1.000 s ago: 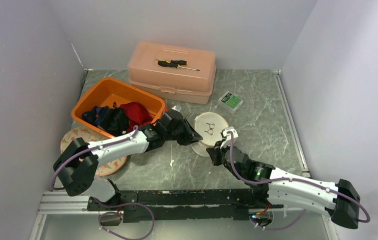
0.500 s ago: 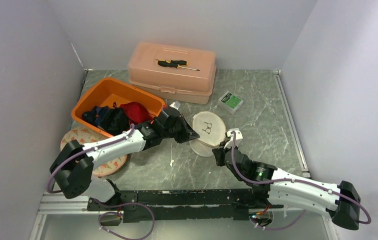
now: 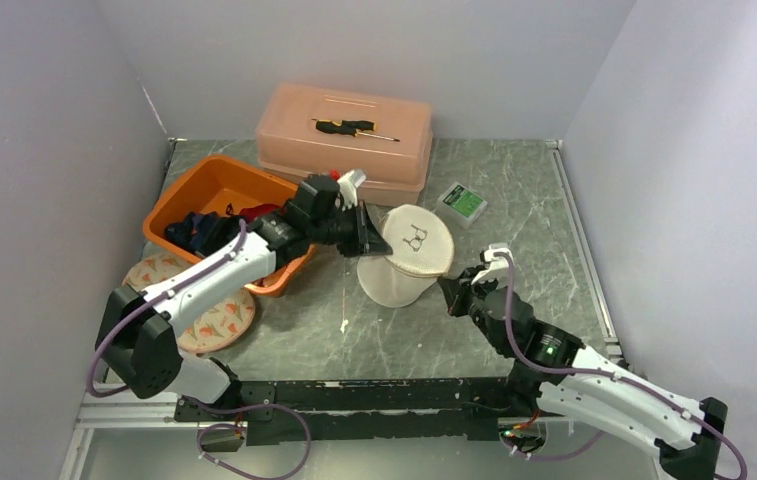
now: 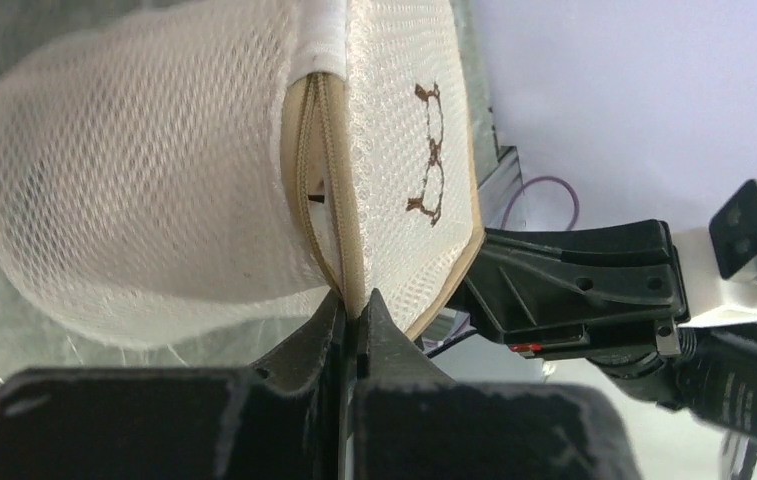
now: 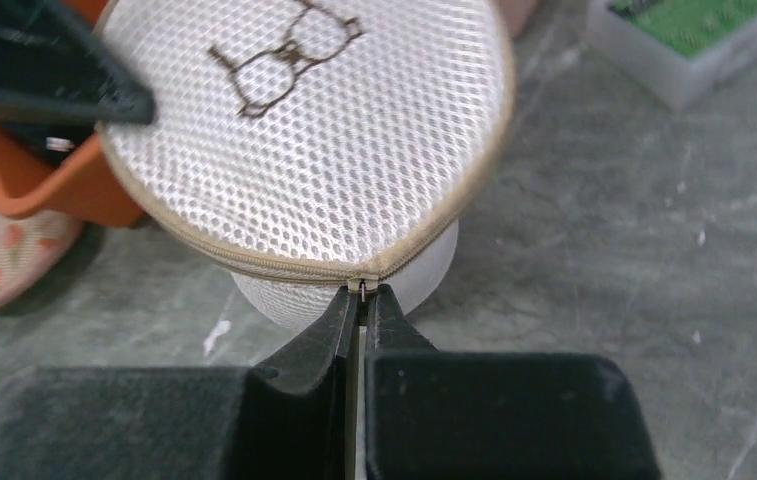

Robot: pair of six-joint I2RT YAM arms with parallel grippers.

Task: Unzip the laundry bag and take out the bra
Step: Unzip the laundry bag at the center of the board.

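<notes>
Our left jaws have just pinched shut on the seam of the round white mesh laundry bag (image 3: 409,255), tipping it up mid-worktop (image 3: 514,200). Our right jaws clamp its small metal zipper pull (image 5: 359,286) at 4 o'clock, and we judge the zip is already open.

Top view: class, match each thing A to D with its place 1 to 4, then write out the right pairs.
A screwdriver
B dark clothes
C mesh bag
D small green box

1 in the orange tub
2 on the table, just right of the pink box
3 on the pink box's lid
4 pinched by the left fingers and right fingers

Pairs: A-3, B-1, C-4, D-2
</notes>
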